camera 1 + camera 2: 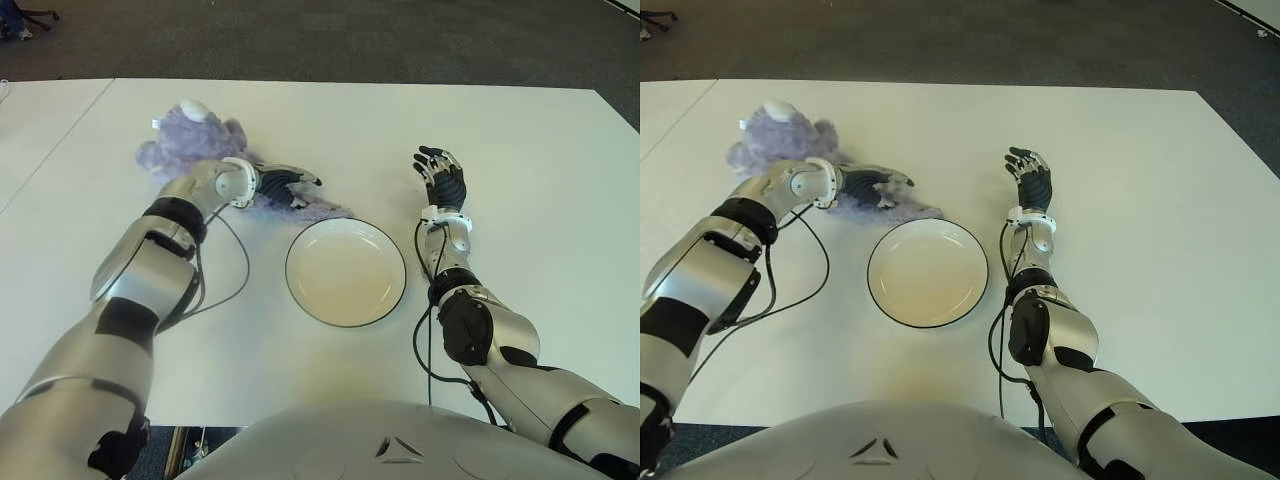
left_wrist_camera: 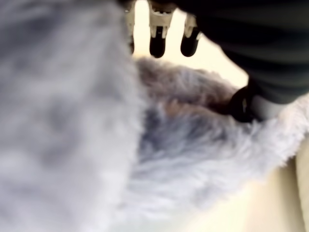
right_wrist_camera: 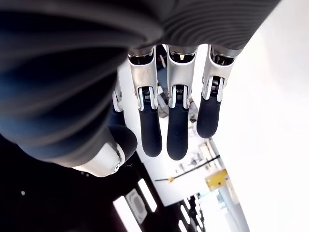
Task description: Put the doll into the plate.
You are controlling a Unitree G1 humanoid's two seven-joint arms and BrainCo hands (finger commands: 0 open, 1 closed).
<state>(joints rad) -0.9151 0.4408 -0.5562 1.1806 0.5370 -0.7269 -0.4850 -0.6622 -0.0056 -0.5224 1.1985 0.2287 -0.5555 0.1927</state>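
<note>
The doll (image 1: 190, 140) is a fluffy lilac plush lying on the white table (image 1: 530, 200), behind and to the left of the plate. A flap of its fur reaches almost to the plate's rim. The plate (image 1: 345, 275) is round and white with a dark rim, and nothing lies in it. My left hand (image 1: 287, 187) lies over the doll's near part, fingers stretched out across the fur. In the left wrist view the fur (image 2: 193, 145) fills the picture, with the fingertips (image 2: 158, 46) straight and not closed around it. My right hand (image 1: 441, 178) shows to the right of the plate, fingers relaxed and holding nothing.
A black cable (image 1: 235, 270) loops from my left forearm across the table to the left of the plate. Dark carpet (image 1: 350, 40) lies beyond the table's far edge. A seam between two tabletops (image 1: 60, 140) runs at the far left.
</note>
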